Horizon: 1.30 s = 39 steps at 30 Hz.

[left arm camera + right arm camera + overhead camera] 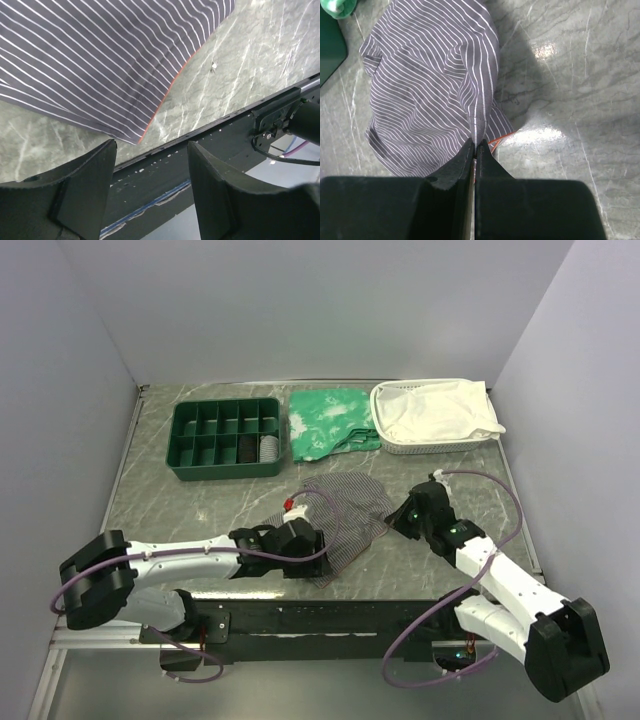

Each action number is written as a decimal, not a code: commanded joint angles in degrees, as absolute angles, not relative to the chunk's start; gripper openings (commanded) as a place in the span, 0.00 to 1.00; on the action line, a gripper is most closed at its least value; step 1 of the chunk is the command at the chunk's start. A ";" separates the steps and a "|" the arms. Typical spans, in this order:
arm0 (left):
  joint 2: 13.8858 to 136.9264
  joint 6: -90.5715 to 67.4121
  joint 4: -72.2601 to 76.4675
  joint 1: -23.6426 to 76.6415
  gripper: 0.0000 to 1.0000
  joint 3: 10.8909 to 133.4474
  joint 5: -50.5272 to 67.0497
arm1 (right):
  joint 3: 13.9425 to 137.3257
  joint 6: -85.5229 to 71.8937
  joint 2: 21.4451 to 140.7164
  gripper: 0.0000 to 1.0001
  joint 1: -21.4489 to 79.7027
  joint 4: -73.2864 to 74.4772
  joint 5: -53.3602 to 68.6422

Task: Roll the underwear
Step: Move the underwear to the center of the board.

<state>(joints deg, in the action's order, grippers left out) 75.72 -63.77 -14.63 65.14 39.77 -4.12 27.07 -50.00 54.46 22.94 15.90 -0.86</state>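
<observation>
The underwear (345, 508) is grey with fine pinstripes and lies crumpled near the table's front middle. My right gripper (391, 522) is at its right edge. In the right wrist view my right gripper (476, 146) is shut on a raised fold of the underwear (430, 95), beside an orange hem. My left gripper (312, 558) is over the near left part of the garment. In the left wrist view it (151, 167) is open and empty, just short of the underwear's near corner (100, 65), above the table's front edge.
A green compartment tray (190, 440) stands at the back left with rolled items (257, 448) in two cells. A green white-patterned cloth (332, 420) lies beside it. A white basket (400, 445) holding a white cloth (435, 410) is at the back right. Walls enclose the table.
</observation>
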 commanded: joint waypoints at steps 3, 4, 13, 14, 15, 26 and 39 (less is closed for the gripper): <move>78.48 -68.37 -12.83 66.62 0.66 39.55 -1.50 | 28.04 -48.69 53.70 0.00 22.68 15.38 -0.88; 78.83 -68.73 -12.83 66.80 0.66 39.29 -1.41 | 28.21 -48.43 53.70 0.00 22.68 15.38 -0.97; 75.15 -77.95 -9.24 66.97 0.63 33.58 -3.16 | 27.77 -48.60 51.68 0.00 22.68 15.47 -1.32; 75.15 -78.39 -8.18 66.97 0.63 33.49 -3.34 | 27.51 -48.60 51.33 0.00 22.68 15.38 -1.32; 75.32 -79.18 -7.30 66.97 0.63 33.40 -3.34 | 27.42 -48.69 51.15 0.00 22.76 15.47 -1.41; 79.80 -82.00 -4.04 66.97 0.55 35.60 -4.31 | 25.84 -48.78 49.40 0.00 22.76 15.47 -0.62; 80.94 -85.61 -1.67 66.97 0.46 33.05 -2.90 | 24.79 -48.61 48.96 0.00 22.76 14.24 -0.18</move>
<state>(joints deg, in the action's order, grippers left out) 81.71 -83.37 -4.36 66.59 34.00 -3.18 25.58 -48.99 50.28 22.94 15.84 -0.36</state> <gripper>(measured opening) 0.423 0.023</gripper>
